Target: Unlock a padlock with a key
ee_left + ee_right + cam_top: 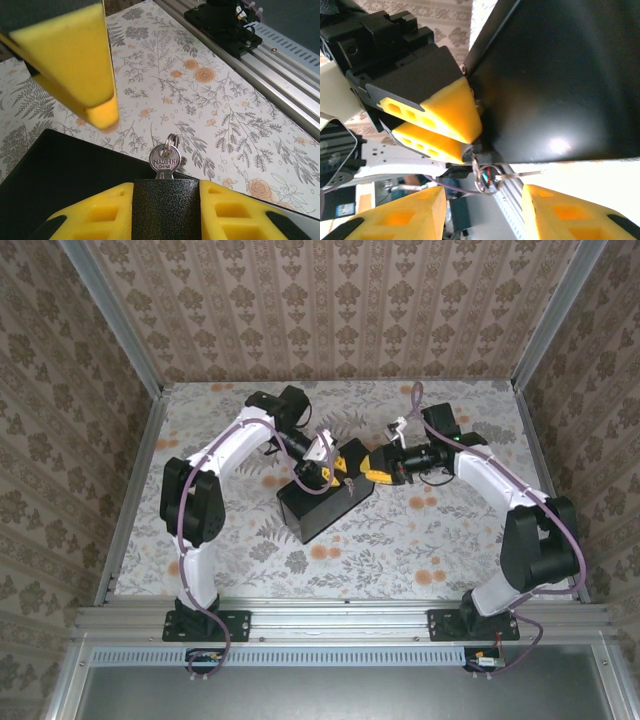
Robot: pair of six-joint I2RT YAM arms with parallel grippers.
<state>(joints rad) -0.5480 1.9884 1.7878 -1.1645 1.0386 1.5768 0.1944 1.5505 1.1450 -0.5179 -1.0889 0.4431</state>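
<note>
Padlock (pixel 165 216) sits clenched in left claw (pixel 166 189), key (pixel 164 161) inserted; right claw (pixel 482 207) released nearby.

Bottom edge cuts off padlock (pixel 165 210); key (pixel 165 161) blade hidden inside it.

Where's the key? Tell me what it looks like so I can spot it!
Find the black box in the middle of the flowery table. There the left gripper pinches a dark speckled padlock between yellow fingers. The key is the small silver piece poking out of that padlock, with a wire ring through its round head.
</note>
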